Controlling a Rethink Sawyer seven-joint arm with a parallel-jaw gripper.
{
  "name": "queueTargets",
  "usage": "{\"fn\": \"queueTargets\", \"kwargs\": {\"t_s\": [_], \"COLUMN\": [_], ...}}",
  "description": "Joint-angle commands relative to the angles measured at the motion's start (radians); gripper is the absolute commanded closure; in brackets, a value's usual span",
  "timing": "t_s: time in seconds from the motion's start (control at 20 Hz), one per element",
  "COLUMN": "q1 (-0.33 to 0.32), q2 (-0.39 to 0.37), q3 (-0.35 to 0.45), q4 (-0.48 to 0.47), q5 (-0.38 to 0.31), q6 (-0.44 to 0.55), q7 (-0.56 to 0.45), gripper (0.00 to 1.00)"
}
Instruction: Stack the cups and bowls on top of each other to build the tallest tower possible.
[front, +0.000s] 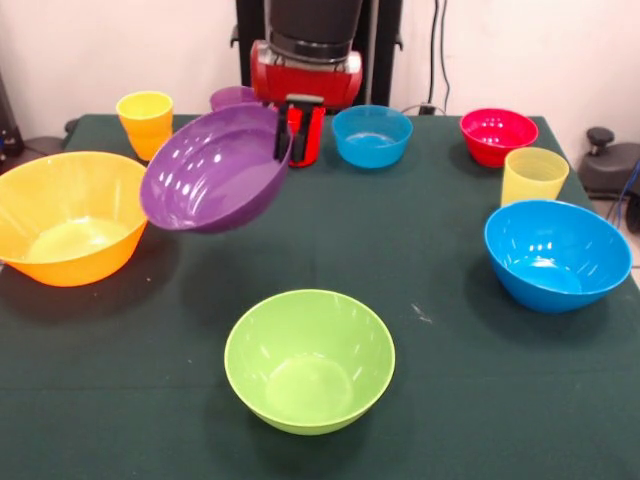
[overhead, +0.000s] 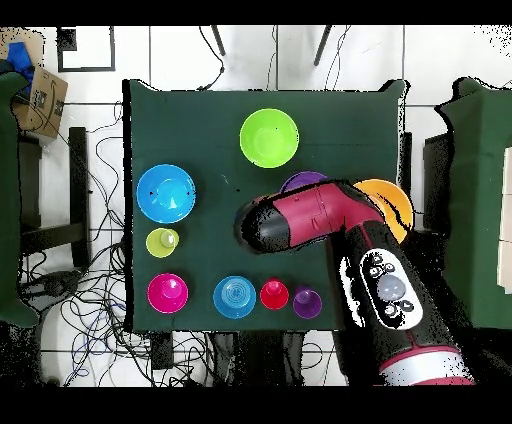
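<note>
My gripper is shut on the rim of the large purple bowl and holds it tilted above the table, next to the wide orange bowl. In the overhead view only a sliver of the purple bowl shows beside the arm, which hides the gripper. The green bowl and the large blue bowl stand apart on the cloth. No bowls are stacked, so no tower shows. The red cup stands partly hidden behind the gripper.
Along the robot's side stand an orange-yellow cup, a purple cup, a small blue bowl and a red-pink bowl. A pale yellow cup stands by the blue bowl. The table is covered in dark green cloth.
</note>
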Motion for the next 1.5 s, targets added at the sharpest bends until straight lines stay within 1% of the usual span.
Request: {"fn": "queueTargets", "kwargs": {"t_s": [0.05, 0.3, 0.5, 0.6, 0.8, 0.9, 1.0, 1.15, 1.3, 1.5], "q1": [0.072, 0.135, 0.183, 0.211, 0.277, 0.296, 0.302, 0.309, 0.313, 0.319], "q2": [-0.033, 0.027, 0.104, 0.152, 0.267, 0.326, 0.391, 0.451, 0.491, 0.544], "q3": [0.051, 0.05, 0.042, 0.036, 0.026, 0.029, 0.047, 0.064, 0.076, 0.091], "q4": [-0.064, -0.174, -0.289, -0.368, -0.556, -0.658, -0.771, -0.896, -0.989, -1.083], "q5": [0.085, 0.105, 0.107, 0.098, 0.066, 0.054, 0.053, 0.057, 0.059, 0.056], "q6": [0.197, 0.223, 0.231, 0.242, 0.262, 0.281, 0.316, 0.375, 0.422, 0.458], "q7": [-0.092, -0.044, -0.023, -0.02, -0.022, -0.049, -0.112, -0.175, -0.208, -0.216], "gripper": [1.0, 1.0, 1.0, 1.0, 1.0, 1.0, 1.0, 1.0, 1.0, 1.0]}}
